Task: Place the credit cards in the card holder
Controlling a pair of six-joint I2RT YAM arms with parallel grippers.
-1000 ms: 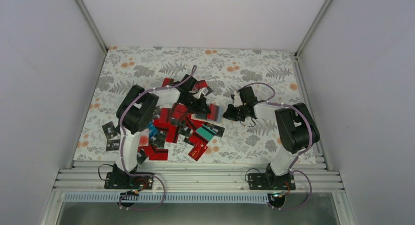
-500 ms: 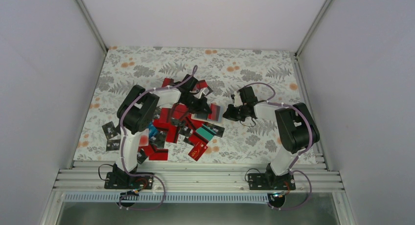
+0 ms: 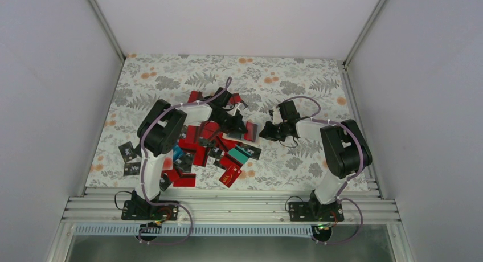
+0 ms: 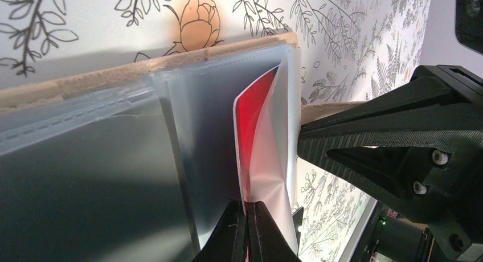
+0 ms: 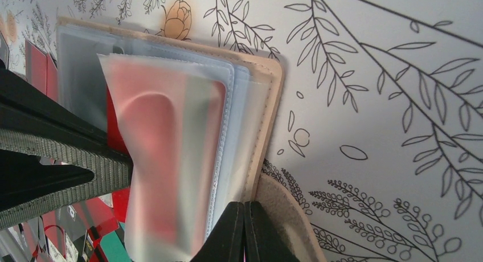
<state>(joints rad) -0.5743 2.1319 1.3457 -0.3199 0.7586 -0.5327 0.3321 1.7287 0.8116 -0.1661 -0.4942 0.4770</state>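
**Overhead view.** Both arms are reaching toward the middle of the floral-patterned desk (image 3: pixel 171 80). There the left claw (image 3: pixel 238 124) and the right claw (image 3: pixel 265 131) are meeting almost tip to tip at the card holder (image 3: pixel 252 131). A loose heap of credit cards (image 3: pixel 196 151), mostly red with some black and one teal, is lying under and beside the left arm. Two black cards are lying apart from the heap at its left.

**Left wrist view.** The left claw (image 4: pixel 246 226) is pressing its fingers together on the near edge of a red card (image 4: pixel 253 111). The card is standing on edge between the clear sleeves (image 4: pixel 222 102) of the opened card holder (image 4: pixel 171 61), and the holder's tan cover is lying against the desk.

**Right wrist view.** The right claw (image 5: pixel 244 228) is pinching the card holder (image 5: pixel 267 97) at its near edge, where the sleeves are meeting the tan cover. Which layer it is gripping cannot be told. The red card (image 5: pixel 165 154) is showing through the frosted plastic, just beside the left claw's dark fingers
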